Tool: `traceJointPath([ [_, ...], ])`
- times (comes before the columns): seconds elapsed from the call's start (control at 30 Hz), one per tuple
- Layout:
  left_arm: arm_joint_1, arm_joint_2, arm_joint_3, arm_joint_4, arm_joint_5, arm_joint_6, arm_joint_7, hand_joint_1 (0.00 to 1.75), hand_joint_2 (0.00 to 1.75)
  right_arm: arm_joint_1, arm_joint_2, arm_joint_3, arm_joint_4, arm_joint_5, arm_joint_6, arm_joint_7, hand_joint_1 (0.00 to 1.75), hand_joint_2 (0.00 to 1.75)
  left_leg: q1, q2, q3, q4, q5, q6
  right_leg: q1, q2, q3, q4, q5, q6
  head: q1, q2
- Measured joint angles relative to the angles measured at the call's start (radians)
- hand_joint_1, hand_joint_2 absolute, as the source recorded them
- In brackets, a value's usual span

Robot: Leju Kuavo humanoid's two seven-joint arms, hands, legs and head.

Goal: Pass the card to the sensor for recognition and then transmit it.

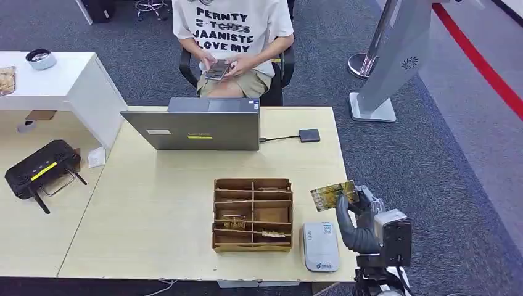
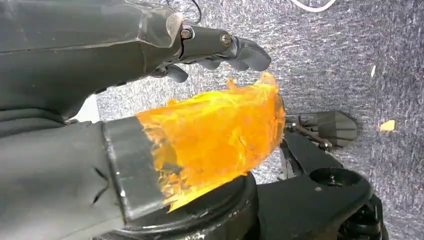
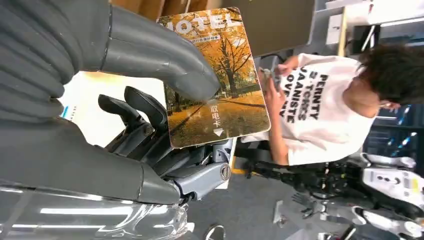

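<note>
— One card (image 3: 216, 75), that's all the right hand (image 1: 362, 217) has; the thick thumb (image 3: 155, 55) lies across its printed face and the darker fingers (image 3: 140, 107) press on the back, so it's pinched flat between them.

— What's on the card?

— Autumn trees, orange and yellow, with a small arrow near one end; from the head view it stands up on its edge above the hand, mostly just inside the right-hand edge of the table (image 1: 154, 209), close to the front corner.

— And the reader?

— The small white reader (image 1: 320, 246) lies flat on the table, near that corner; the card is above and slightly to the right of it, not touching; just left of the reader sits a wooden organiser (image 1: 253, 214) with a few small things in its slots.

— The left hand?

— The left hand (image 2: 220, 47) hangs over grey carpet; its fingers are stretched out, apparently with nothing in them; there's an orange torn wrapping (image 2: 215, 140) on the thumb.

— Anything further out?

— A laptop (image 1: 200, 126) with its back to us, a cable to a small dark box (image 1: 309, 135); a person (image 1: 231, 37) in a white printed shirt sits behind, holding a phone; a black router (image 1: 42, 168) on the next table.
</note>
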Motion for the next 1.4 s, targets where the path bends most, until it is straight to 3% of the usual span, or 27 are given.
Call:
traceJointPath([
  [0.43,0.001,0.002,0.001,0.000,0.003,0.001,0.000,0.00,0.00,0.006,-0.017,0.000,0.060,0.107,-0.018,0.050,1.75,1.75,0.000,0.000,0.000,0.000,0.000,0.000,0.000,0.000,0.000,0.000,0.000,0.000,0.000,0.000],
  [0.7,0.002,0.002,0.001,0.000,0.003,0.003,0.003,0.00,0.00,0.020,-0.049,0.011,0.092,0.227,-0.008,0.114,1.75,1.75,0.000,0.000,0.000,0.000,0.000,0.000,0.000,0.000,0.000,0.000,0.000,0.000,0.000,0.000],
  [1.07,0.003,0.002,0.002,0.000,0.003,0.003,0.003,0.00,0.00,0.023,-0.073,0.021,0.118,0.259,-0.011,0.131,1.75,1.75,0.000,0.000,0.000,0.000,0.000,0.000,0.000,0.000,0.000,0.000,0.000,0.000,0.000,0.000],
  [1.4,0.004,0.002,0.002,0.000,0.006,-0.001,0.004,0.00,0.00,0.036,-0.088,0.005,0.156,0.409,-0.031,0.207,1.75,1.75,0.000,0.000,0.000,0.000,0.000,0.000,0.000,0.000,0.000,0.000,0.000,0.000,0.000,0.000],
])
